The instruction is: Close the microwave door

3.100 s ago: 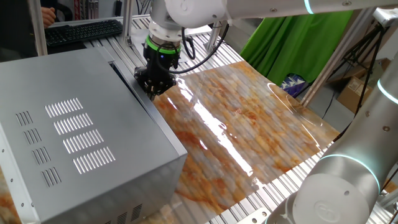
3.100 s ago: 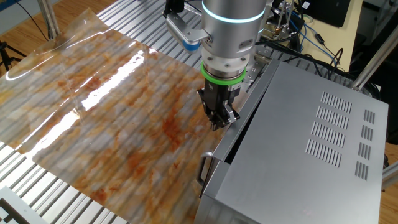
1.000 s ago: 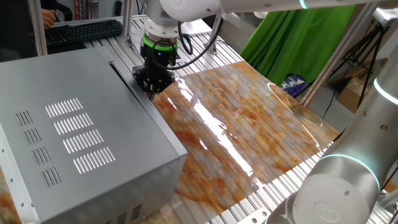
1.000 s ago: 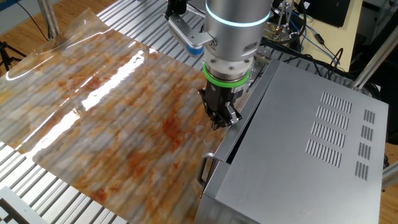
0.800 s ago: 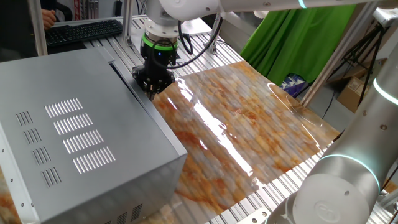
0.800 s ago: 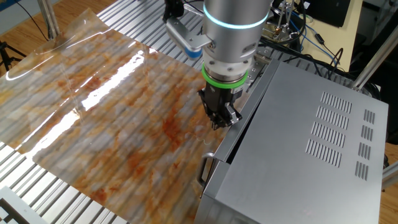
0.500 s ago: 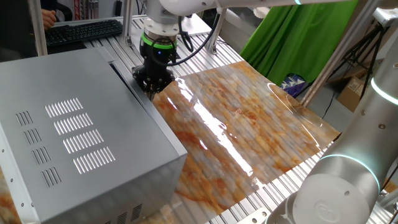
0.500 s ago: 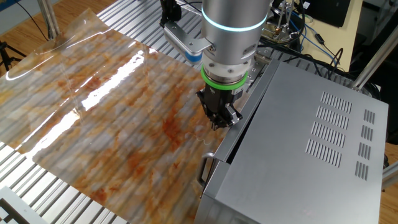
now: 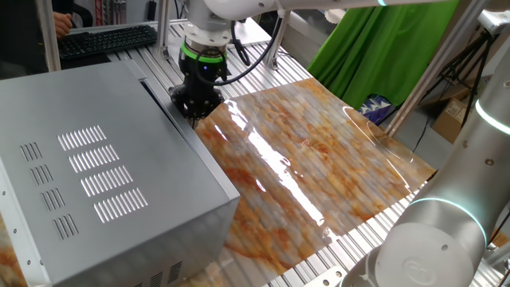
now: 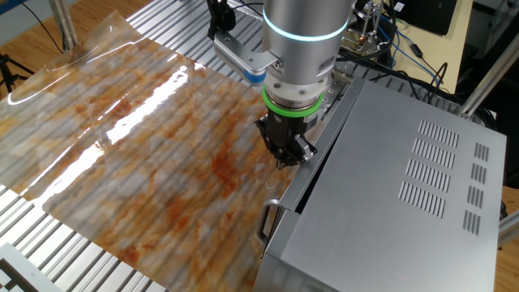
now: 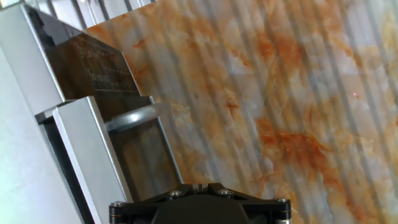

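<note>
The black two-finger pincer (image 10: 285, 160) hangs just beside the thin silver-framed, dark-glass microwave door (image 11: 93, 149), which stands nearly shut against the front of the large boxy silver-grey microwave (image 9: 88, 159). Its fingers are together.

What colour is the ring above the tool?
Green ring, clearest in the other fixed view.

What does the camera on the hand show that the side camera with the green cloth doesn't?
Only the hand view shows the door's dark glass front and its curved handle. Only the fixed view shows the arm, the microwave's slotted top and a keyboard. Both show the orange-marbled mat.
</note>
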`<state>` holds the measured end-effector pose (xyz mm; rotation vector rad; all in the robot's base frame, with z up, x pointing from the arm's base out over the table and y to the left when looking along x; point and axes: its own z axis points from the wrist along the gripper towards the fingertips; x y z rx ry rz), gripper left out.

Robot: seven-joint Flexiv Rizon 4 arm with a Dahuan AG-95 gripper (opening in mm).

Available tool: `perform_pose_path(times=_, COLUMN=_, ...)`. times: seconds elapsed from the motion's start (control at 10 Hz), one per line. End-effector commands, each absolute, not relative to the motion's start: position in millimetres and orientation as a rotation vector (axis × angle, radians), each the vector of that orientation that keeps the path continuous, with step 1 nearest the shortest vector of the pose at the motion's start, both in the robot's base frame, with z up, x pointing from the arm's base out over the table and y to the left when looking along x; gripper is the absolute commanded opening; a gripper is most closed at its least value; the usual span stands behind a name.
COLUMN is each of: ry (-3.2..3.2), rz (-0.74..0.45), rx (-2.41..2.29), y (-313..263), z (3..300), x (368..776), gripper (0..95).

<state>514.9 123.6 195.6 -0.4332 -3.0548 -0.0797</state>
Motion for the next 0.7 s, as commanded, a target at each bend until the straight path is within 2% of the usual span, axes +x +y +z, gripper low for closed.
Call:
perform_pose_path(times=0.1, ry=-3.06, rz=-0.084, rx=-0.399, y=124.5, z=195.3, x=514.4, gripper=0.0)
perform_pose_path(times=0.7, ry=-3.062, rz=-0.102, rx=-0.371, y=124.5, z=195.3, x=514.4, gripper=0.0)
